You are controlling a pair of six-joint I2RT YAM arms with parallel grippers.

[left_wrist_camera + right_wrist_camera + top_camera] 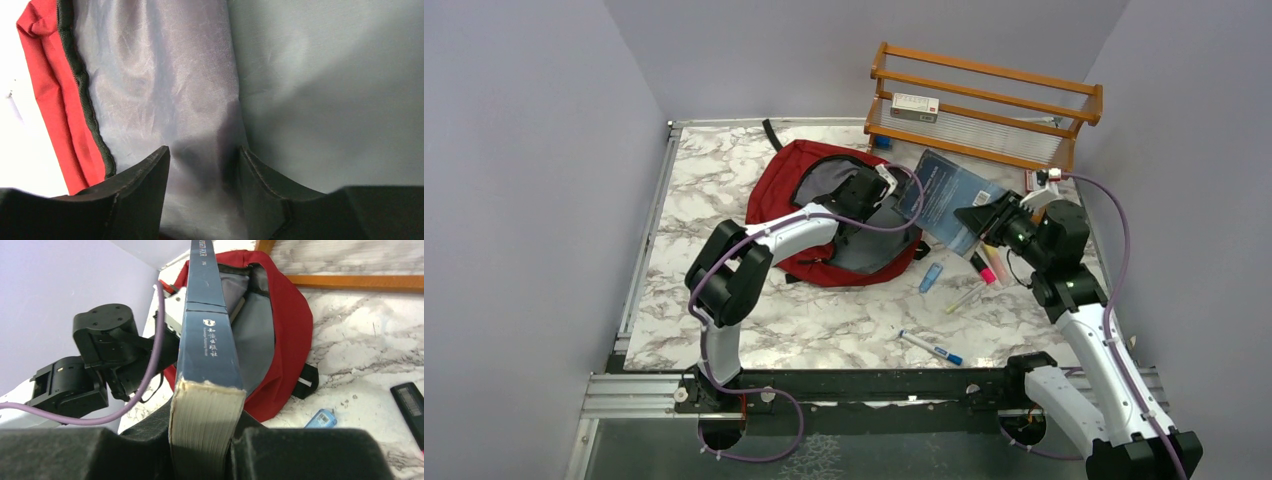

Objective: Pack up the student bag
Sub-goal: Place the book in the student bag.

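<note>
The student bag, dark red with grey lining, lies open at the back middle of the table. My left gripper is at its opening; in the left wrist view the gripper is closing on a fold of the grey lining, with the red edge and black zipper at left. My right gripper is shut on a thick blue book and holds it above the table, beside the bag's right edge. In the right wrist view the book stands spine-up between the gripper fingers, pointing at the bag's opening.
A wooden rack with a white box stands at the back right. Pens and highlighters, a small blue item and a blue-capped pen lie right of the bag. A black flat item lies at the right.
</note>
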